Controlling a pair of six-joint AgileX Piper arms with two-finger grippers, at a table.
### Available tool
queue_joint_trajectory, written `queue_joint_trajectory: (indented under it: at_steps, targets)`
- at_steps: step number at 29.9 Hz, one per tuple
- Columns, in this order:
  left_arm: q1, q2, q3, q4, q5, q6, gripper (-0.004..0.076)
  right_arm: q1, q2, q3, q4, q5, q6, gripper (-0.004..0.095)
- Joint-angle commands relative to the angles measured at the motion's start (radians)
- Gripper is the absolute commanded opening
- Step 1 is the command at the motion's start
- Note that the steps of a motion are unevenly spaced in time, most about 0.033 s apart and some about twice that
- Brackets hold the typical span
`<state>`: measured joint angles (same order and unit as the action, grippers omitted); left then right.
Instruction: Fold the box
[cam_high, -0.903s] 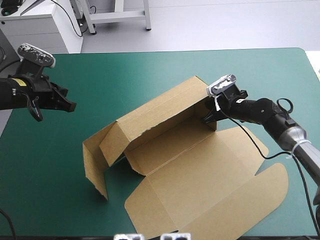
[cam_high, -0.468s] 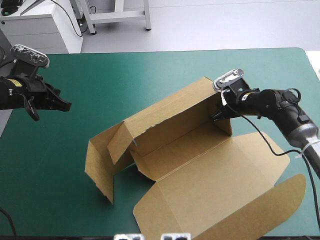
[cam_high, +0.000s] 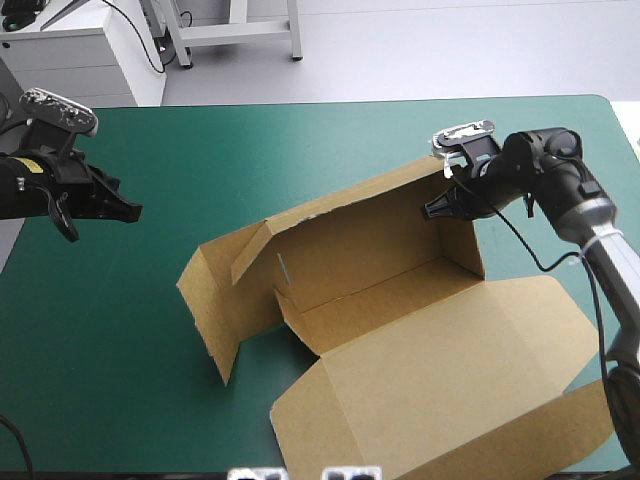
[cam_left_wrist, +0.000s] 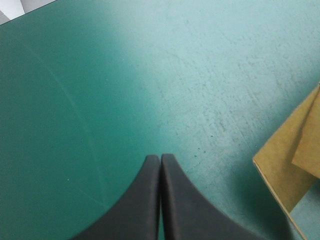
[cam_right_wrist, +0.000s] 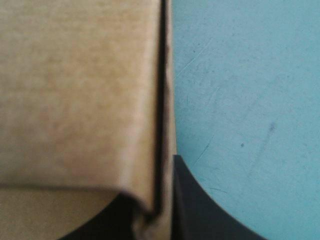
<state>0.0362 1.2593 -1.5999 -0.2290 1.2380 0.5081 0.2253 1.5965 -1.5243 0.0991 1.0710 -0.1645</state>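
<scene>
Swung rightward and more upright than earlier, the box (cam_high: 400, 330) has its right end wall pinched between your right jaws, so hold it square on the counter (cam_high: 250, 140) while your left jaws, clenched empty well apart, tuck the end flap ahead of them.

The box (cam_high: 430, 370) is matt brown board with a faint fibrous grain, the table's teal-green cover (cam_high: 250, 150) is matt and lightly scratched, the black fingers (cam_left_wrist: 140, 210) smooth and dull.
</scene>
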Motion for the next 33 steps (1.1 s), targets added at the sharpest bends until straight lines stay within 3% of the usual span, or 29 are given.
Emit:
queue_joint_trajectory:
  at_steps: [1, 13, 16, 21, 23, 33]
  targets:
    - [0.000, -0.023, -0.031, -0.013, -0.050, -0.011, -0.0009, -0.004, 0.050, -0.111, 0.036, 0.045, 0.060, -0.0018]
    - [0.000, -0.023, -0.031, -0.013, -0.050, -0.011, -0.0009, -0.004, 0.346, -0.408, 0.047, 0.172, 0.122, 0.0004]
    - [0.000, -0.023, -0.031, -0.013, -0.050, -0.011, -0.0009, -0.004, 0.370, -0.413, 0.048, 0.164, 0.109, 0.0132]
    - [0.000, -0.023, -0.031, -0.013, -0.050, -0.019, -0.0009, -0.004, 0.369, -0.420, 0.051, 0.129, 0.076, 0.0560]
    - [0.000, -0.023, -0.031, -0.013, -0.050, -0.040, -0.0009, -0.004, 0.369, -0.447, 0.051, 0.137, 0.076, 0.0680]
    - [0.000, -0.023, -0.031, -0.013, -0.050, -0.045, -0.0009, -0.004, 0.328, -0.540, 0.054, 0.180, 0.065, 0.0697]
